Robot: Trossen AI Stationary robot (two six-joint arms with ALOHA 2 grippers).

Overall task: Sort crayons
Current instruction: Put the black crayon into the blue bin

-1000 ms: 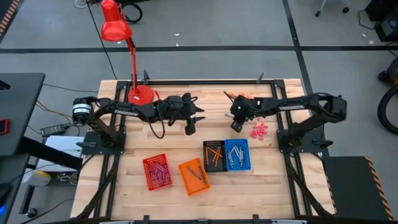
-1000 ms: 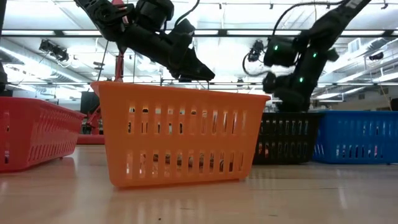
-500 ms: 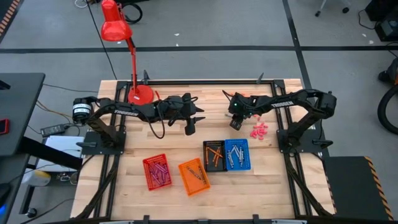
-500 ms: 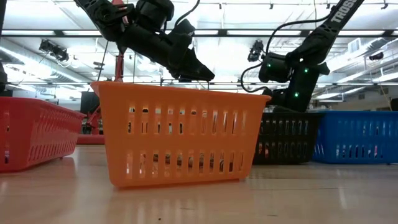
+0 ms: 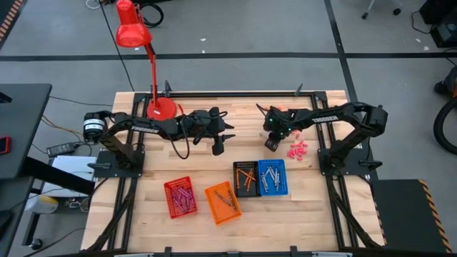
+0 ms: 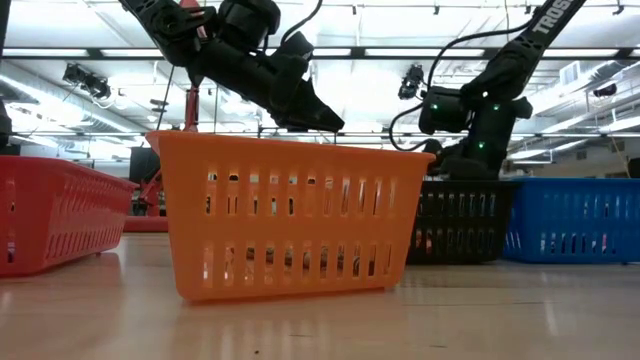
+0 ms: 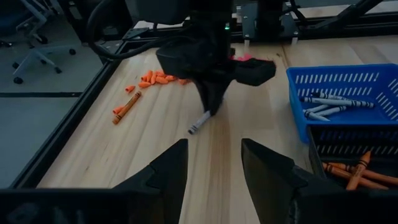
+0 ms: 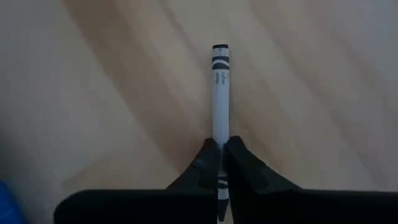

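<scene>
**Crayon caught: right gripper closes on a silvery-grey stick at the table's upper middle**

Crayon [image 8: 220, 93] in silvery grey, lying on bare wood, is now pinched near its middle by the right gripper [image 8: 221, 155], whose fingers were spread a second ago and have clamped on it. In the overhead frame the right gripper [image 5: 272, 143] sits right of centre, having lowered since the earlier frame. That reads as a pickup secured; the stick probably belongs in the blue basket [image 5: 271, 178], lower right of centre, where at least four grey crayons [image 7: 326, 107] already lie.

The left gripper [image 5: 218, 145] hangs released, just left of centre.

Four baskets line the lower middle: red [image 5: 180, 197], orange [image 5: 222, 202], black [image 5: 245, 178] and blue. Loose crayons form two heaps: orange [image 7: 149, 81], near the top edge, and pink [image 5: 298, 149], right of the gripper. Neither heap can be counted.
</scene>
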